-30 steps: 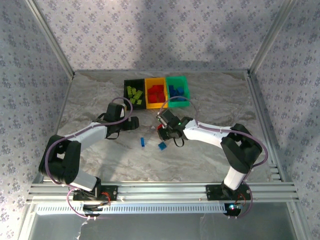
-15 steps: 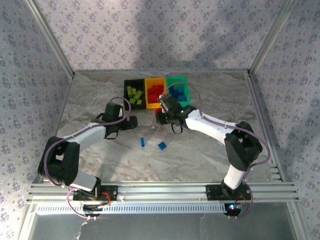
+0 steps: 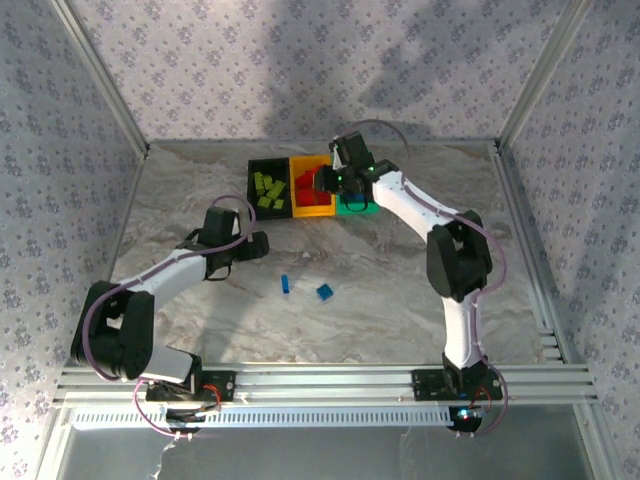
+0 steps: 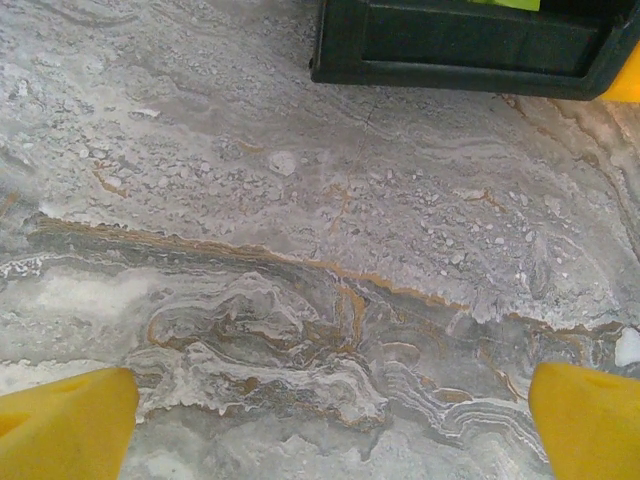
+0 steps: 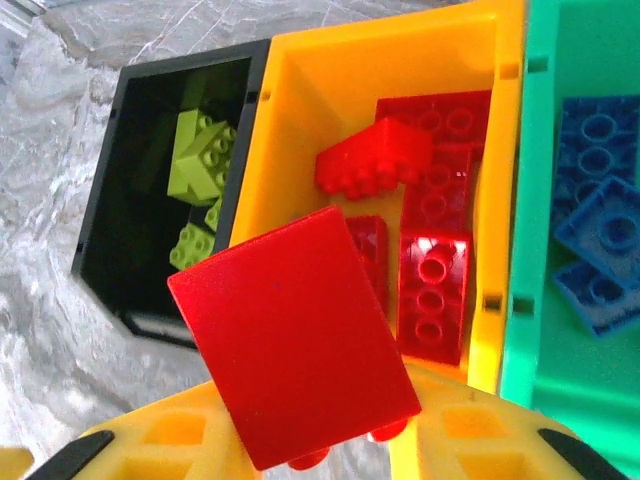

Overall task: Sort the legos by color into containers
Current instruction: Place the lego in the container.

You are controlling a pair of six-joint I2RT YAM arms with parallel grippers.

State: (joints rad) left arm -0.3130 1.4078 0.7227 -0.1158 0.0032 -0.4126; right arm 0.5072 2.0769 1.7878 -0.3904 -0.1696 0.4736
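From above, the three bins are standing in a row near the far edge of the table [image 3: 180, 200], close to its middle: the black bin [image 3: 266, 188], the yellow-orange bin [image 3: 311, 205] and the teal bin [image 3: 358, 207]. The right gripper [image 3: 325, 181] is hovering over the yellow-orange bin, while the left gripper [image 3: 256, 243] is waiting nearer the table's centre. Two blue legos [image 3: 285, 285] are lying loose toward the near edge, and the left arm looks nearer to them. In the left wrist view, the yellow fingers are standing wide apart with only bare marble between them. In the right wrist view, the jaws are pinching a red lego [image 5: 300, 340], tilted, its smooth face toward the camera and its long axis running roughly away from the fingers. The yellow-orange bin is lying directly below and ahead of it, so I judge that letting go is the next move.
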